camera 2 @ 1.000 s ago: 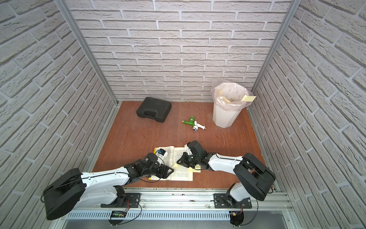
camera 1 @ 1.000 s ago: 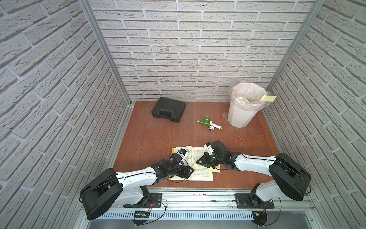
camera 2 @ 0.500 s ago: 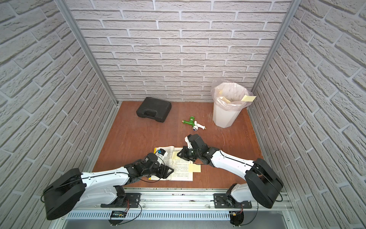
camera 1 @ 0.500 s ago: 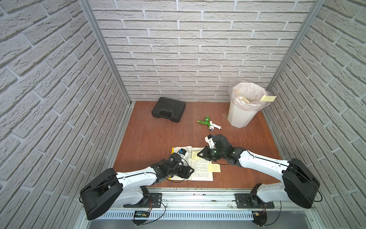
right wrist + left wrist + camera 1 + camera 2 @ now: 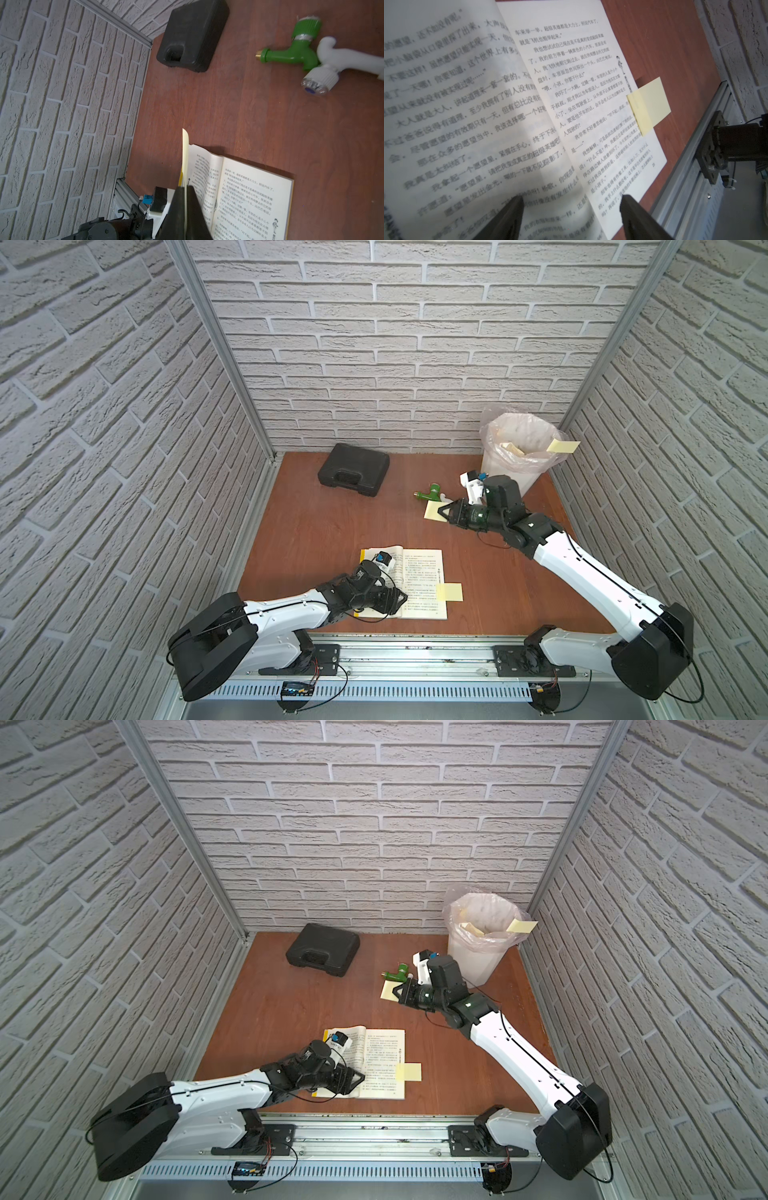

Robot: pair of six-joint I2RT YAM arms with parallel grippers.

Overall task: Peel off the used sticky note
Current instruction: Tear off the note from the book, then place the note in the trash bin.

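Over the reddish table, the right end effector clamps a flat, pale-yellow sticky note clear of the book, where the left end effector rests with jaws parted.

Both top views were bright, evenly lit from overhead and sharp, with short soft shadows around the open white book of printed text. In the left wrist view the book's nearer page was blurred and dimmed by a broad grey shadow, while the pale yellow square sticky note on its far edge was crisp. In the right wrist view a second pale yellow sticky note, edge-on before the book, looked soft.
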